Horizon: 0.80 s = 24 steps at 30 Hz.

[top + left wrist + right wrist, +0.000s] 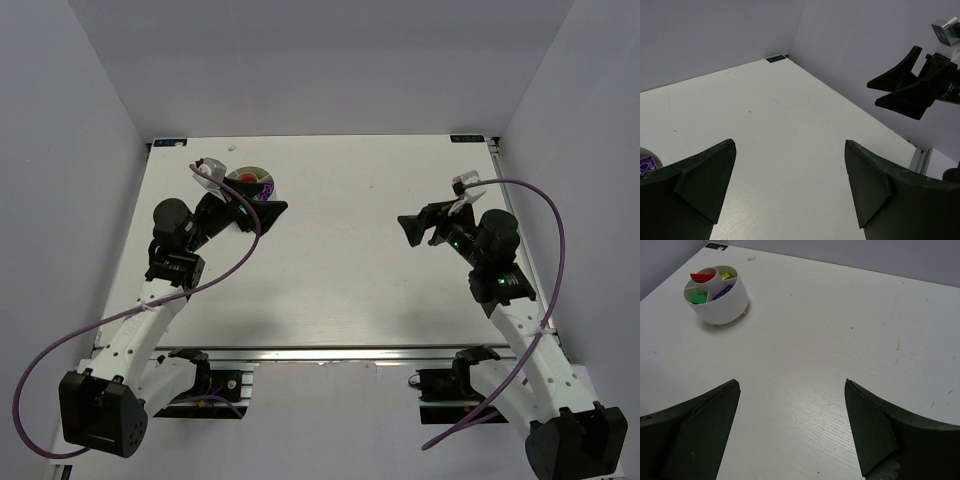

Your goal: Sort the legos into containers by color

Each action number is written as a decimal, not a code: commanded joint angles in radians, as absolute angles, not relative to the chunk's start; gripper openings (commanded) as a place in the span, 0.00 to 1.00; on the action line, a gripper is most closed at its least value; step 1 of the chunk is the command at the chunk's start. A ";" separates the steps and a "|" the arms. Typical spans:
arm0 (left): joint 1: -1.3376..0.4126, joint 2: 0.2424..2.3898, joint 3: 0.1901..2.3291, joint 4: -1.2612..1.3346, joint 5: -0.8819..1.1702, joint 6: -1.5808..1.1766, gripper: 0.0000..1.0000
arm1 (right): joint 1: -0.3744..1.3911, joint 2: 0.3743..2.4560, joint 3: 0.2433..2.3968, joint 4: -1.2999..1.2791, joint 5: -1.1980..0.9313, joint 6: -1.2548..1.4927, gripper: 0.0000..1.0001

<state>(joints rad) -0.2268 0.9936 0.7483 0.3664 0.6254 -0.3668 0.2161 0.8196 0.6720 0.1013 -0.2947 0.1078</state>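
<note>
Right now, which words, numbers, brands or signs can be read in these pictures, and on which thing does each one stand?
No text can be read anywhere.
Dark tag at the table corner beyond the white dish: pale marks, too small to read.
Second dark tag at the other far corner: bluish marks, blurred.
Bricks in the dish: no print shows.

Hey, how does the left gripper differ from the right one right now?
The left gripper hangs close by the white dish; the right gripper is far across the table from it. The left gripper points toward the right, the right gripper toward the left, so they face each other. Both are open and empty.
</note>
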 commanded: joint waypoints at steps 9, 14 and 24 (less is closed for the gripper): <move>-0.225 0.982 0.767 0.361 0.640 -0.360 0.98 | 0.210 0.833 0.673 0.138 -0.334 0.143 0.89; -0.226 0.989 0.767 0.354 0.637 -0.356 0.98 | 0.207 0.834 0.672 0.138 -0.341 0.144 0.90; -0.225 0.999 0.769 0.344 0.634 -0.345 0.98 | 0.206 0.831 0.673 0.140 -0.350 0.155 0.89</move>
